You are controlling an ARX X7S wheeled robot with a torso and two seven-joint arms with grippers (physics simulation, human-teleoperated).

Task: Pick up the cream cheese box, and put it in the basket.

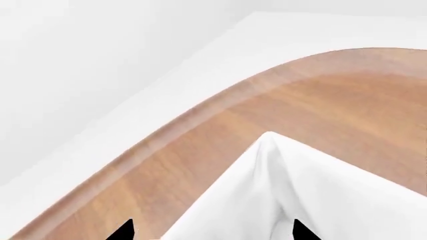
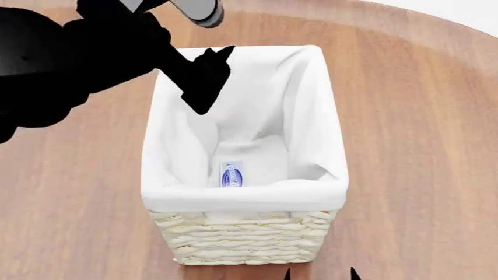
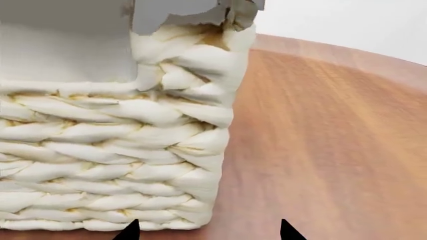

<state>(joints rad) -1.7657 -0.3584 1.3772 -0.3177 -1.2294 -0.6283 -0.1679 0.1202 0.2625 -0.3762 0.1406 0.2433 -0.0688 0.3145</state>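
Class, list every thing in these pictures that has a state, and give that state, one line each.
cream cheese box: lying flat on the basket's bottom, logo up, held by nothing.
basket: upright on the table, liner folded over its rim.
left hand: above the basket's far left corner, open, empty.
right hand: low beside the basket's near wall, open, empty.
table: carries the basket.
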